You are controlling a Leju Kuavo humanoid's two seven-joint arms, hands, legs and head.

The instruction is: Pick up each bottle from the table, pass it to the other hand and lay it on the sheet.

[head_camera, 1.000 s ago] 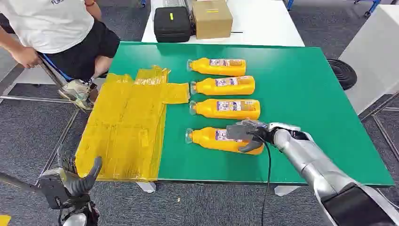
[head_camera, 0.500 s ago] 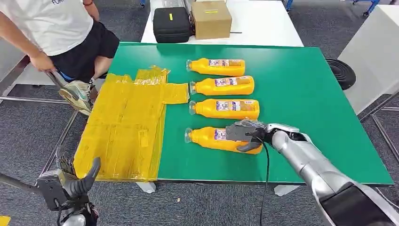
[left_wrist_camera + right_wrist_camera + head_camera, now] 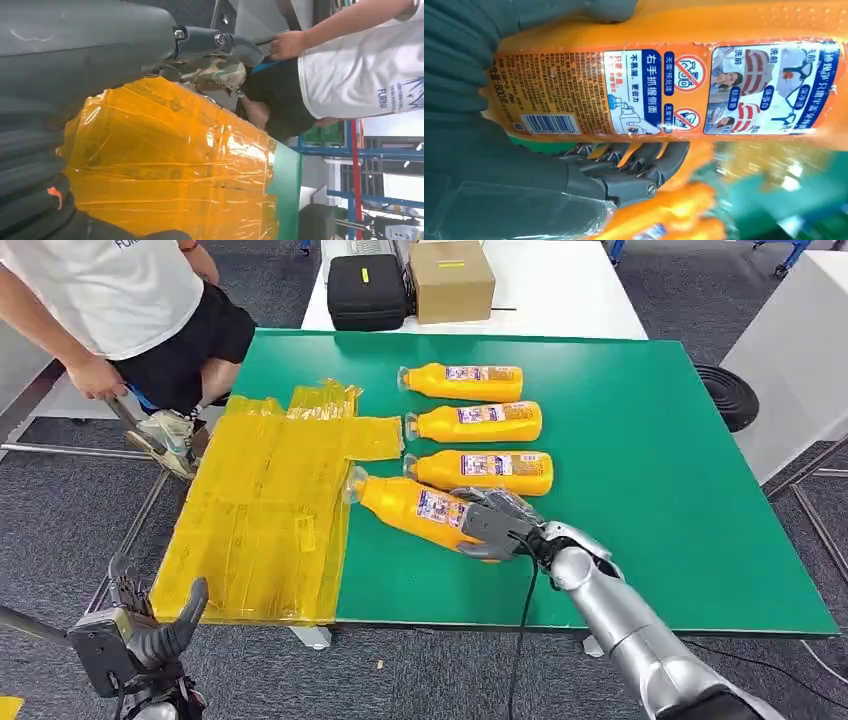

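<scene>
Since the earlier frame the nearest bottle [image 3: 410, 503] has swung off its row, neck now reaching over the yellow sheet [image 3: 260, 520] beyond my right hand [image 3: 495, 525]. I'd keep it level and bring it across slowly for the handover. That hand's fingers wrap its base; the left hand [image 3: 150, 635] waits low, fingers spread, holding nothing.

Lighting: bright, even, overhead; shadows soft, short under the bottles [image 3: 480, 422]. Glare streaks on yellow sheet [image 3: 170, 165] in left wrist view. Right wrist view: label sharp, backgrd motion-blurred. Head view sharp, no notable edge distortion.
</scene>
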